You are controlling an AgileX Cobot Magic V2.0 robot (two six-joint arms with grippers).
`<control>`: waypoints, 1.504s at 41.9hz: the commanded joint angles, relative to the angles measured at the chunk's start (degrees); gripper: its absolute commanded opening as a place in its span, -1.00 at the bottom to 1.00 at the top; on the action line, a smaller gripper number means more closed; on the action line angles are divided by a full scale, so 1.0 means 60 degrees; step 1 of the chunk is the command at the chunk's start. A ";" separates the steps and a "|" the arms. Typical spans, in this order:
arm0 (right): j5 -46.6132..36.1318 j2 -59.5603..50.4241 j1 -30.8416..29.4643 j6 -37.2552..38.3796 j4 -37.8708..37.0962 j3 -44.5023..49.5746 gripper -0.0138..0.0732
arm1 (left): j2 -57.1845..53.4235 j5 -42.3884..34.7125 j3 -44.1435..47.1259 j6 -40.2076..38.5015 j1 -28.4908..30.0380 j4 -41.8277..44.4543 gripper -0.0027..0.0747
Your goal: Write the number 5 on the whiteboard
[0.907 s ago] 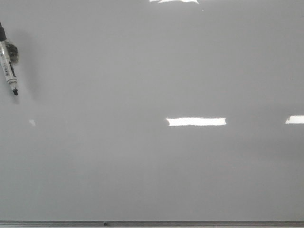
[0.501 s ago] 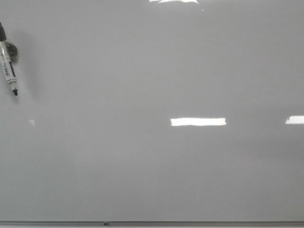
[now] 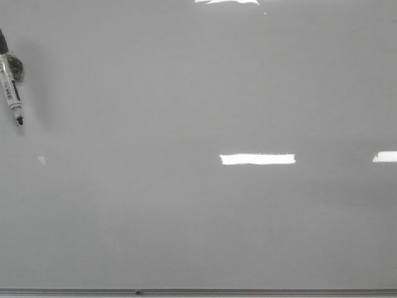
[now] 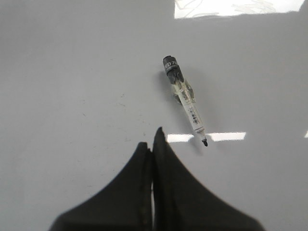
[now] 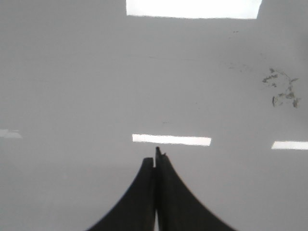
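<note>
The marker (image 4: pixel 185 98) is lying on the whiteboard (image 3: pixel 205 93), just beyond the left gripper (image 4: pixel 153 139), its long axis slanting with the tip nearest the pressed-together jaws. The right gripper (image 5: pixel 155 156), likewise closed and empty, is sitting farther off; no number 5 is showing yet.

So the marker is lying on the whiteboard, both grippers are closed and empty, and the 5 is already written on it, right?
Not quite: no 5 is written yet. The front view shows the whiteboard bare except for light reflections, with the marker lying at its left edge. The rest holds: the left gripper and the right gripper are both closed and empty.
</note>
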 commanded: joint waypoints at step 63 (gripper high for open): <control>0.4522 0.4373 -0.0067 -0.0028 -0.0033 -0.6522 -0.84 | 0.4788 0.3217 -0.6296 -0.0144 -0.0008 -0.0323 -0.98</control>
